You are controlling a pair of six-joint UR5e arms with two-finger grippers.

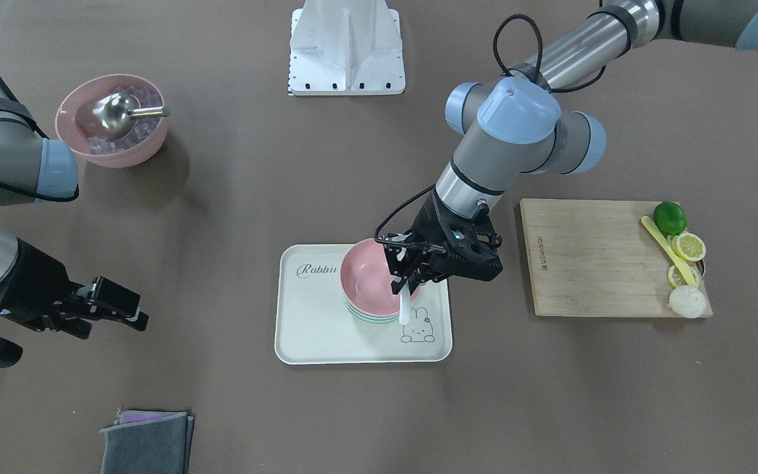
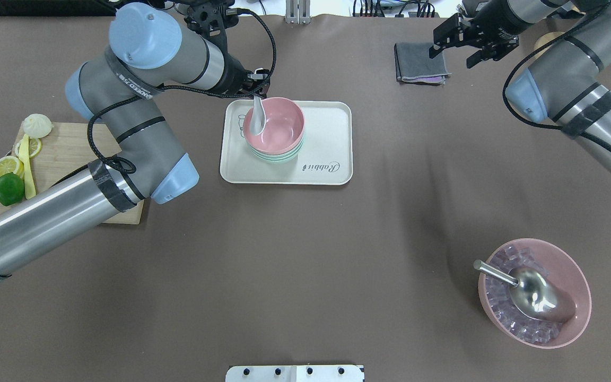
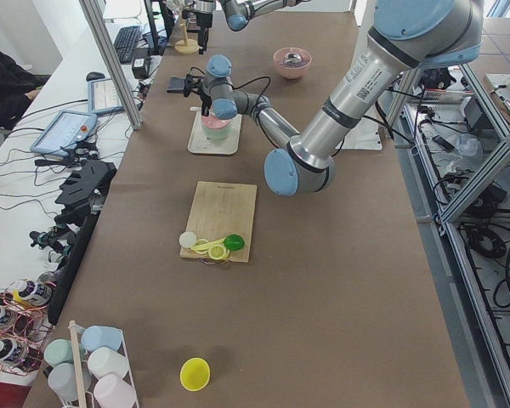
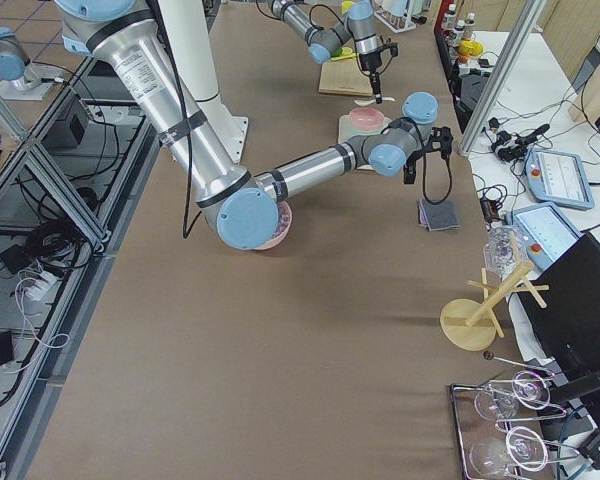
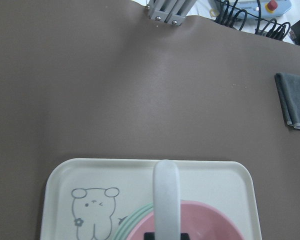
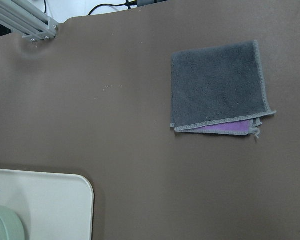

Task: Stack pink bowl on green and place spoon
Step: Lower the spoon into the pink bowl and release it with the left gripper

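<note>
The pink bowl (image 2: 279, 127) sits nested on top of the mint-green bowls (image 2: 276, 157), on a cream rabbit tray (image 2: 332, 132). My left gripper (image 2: 258, 95) is shut on the handle of the white spoon (image 2: 256, 120) and holds it scoop-down over the pink bowl's left inner side. I cannot tell whether the scoop touches the bowl. The left wrist view shows the spoon (image 5: 166, 200) over the pink bowl (image 5: 210, 225) and the green rim (image 5: 135, 222). My right gripper (image 2: 451, 52) is open and empty, far off beside the grey cloth.
A folded grey cloth (image 2: 419, 63) lies on the table beyond the tray, to the right. A pink bowl of ice cubes with a steel scoop (image 2: 533, 292) stands near right. A cutting board (image 2: 67, 159) with lime, lemon slices and a yellow utensil lies left.
</note>
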